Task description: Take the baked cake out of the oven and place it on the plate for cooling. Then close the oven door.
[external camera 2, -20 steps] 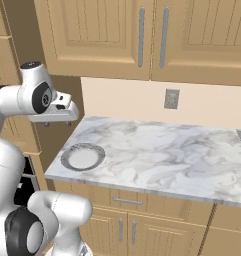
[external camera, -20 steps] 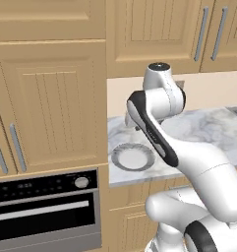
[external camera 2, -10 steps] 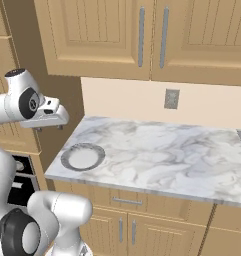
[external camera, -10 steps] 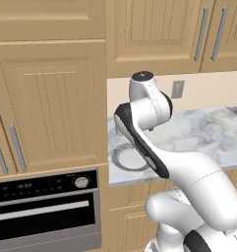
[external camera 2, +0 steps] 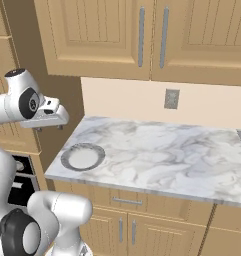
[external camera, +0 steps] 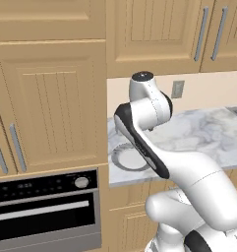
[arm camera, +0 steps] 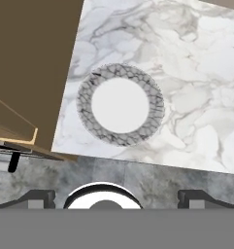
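One plate (arm camera: pixel 120 105) on marble counter (external camera 2: pixel 162 150), near left edge, bare. Gripper (external camera 2: pixel 48 128) high above it, jaws spread wide, holding nothing. Oven (external camera: pixel 44 209) lower left, door (external camera: pixel 45 217) shut.

Marble bench (external camera 2: pixel 162 150) runs along the wall, outlet (external camera 2: pixel 171 98) above it, wooden cabinets (external camera 2: pixel 157 35) overhead, silver handles.

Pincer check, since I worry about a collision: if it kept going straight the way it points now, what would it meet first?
Most likely the plate, lying bare on the marble counter straight ahead of the open pincer; nothing stands between, though depth is uncertain.
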